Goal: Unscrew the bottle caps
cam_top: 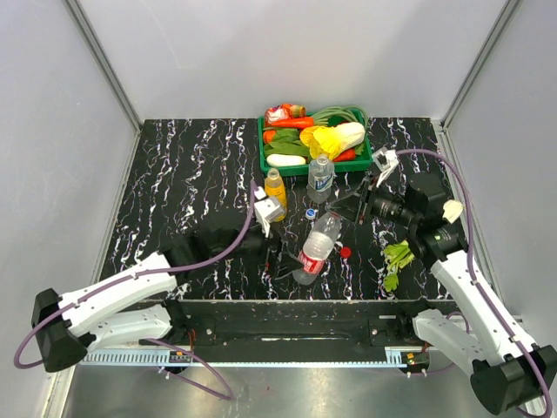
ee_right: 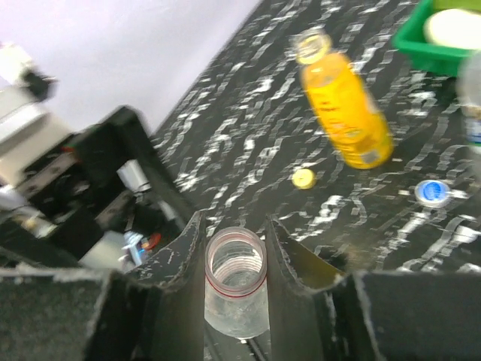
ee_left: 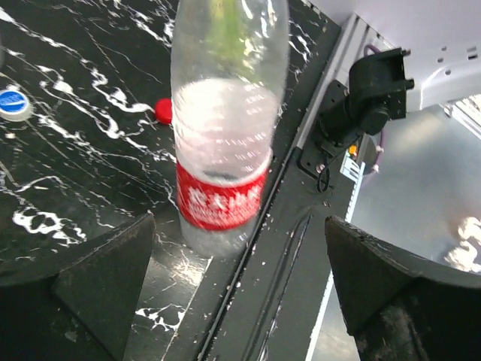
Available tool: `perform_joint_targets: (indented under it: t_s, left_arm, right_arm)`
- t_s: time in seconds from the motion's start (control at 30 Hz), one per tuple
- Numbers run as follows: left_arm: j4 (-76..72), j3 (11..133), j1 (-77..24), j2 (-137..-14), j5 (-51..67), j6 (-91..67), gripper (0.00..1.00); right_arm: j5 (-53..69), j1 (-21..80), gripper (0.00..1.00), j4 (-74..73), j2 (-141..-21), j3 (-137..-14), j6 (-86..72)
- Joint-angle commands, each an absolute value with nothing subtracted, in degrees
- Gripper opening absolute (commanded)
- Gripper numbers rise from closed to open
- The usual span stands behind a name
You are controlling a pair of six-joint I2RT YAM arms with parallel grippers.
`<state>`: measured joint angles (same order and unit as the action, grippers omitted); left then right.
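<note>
The red-label bottle (cam_top: 316,250) leans near the table's front edge, its neck open. My right gripper (cam_top: 334,212) is shut on that neck (ee_right: 235,269). My left gripper (cam_top: 277,257) is wide open just short of the bottle's base (ee_left: 219,197), its fingers (ee_left: 105,278) apart from it. The red cap (cam_top: 345,252) lies on the table beside the bottle and shows in the left wrist view (ee_left: 163,110). The blue cap (cam_top: 311,212) and the yellow cap (ee_right: 304,178) lie loose. The orange juice bottle (cam_top: 275,193) and the water bottle (cam_top: 320,177) stand capless.
A green tray (cam_top: 265,150) of vegetables stands at the back centre. A leafy green vegetable (cam_top: 399,259) lies on the table at the right. The table's front rail (ee_left: 301,226) runs just beside the red-label bottle. The right arm's base (ee_left: 368,90) is beyond it.
</note>
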<state>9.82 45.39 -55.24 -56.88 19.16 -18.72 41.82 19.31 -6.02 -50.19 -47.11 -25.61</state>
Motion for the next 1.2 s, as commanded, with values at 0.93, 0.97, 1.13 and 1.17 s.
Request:
perform_joint_targets:
  t_s: [0.93,0.97,1.13,1.17]
  left_arm:
    - [1.85,40.17,-51.77,-56.51,15.38,-22.41,0.99]
    - [1.58,39.99,-51.59,-56.51,15.73,-22.59,0.99]
    - [1.14,39.64,-50.28,-55.37,15.38,-23.03,0.99]
    - [1.14,39.64,-50.1,-55.2,15.55,-23.11,0.99]
  right_arm:
    - [-12.39,20.39,0.0,2.63,-50.01,-41.76,-8.96]
    - [-12.48,20.48,0.0,2.81,-50.36,-41.49,-8.79]
    - [-16.16,23.11,0.0,1.32,-52.29,-41.39,-7.83]
    - [-17.3,24.33,0.0,0.97,-52.56,-41.48,-7.21]
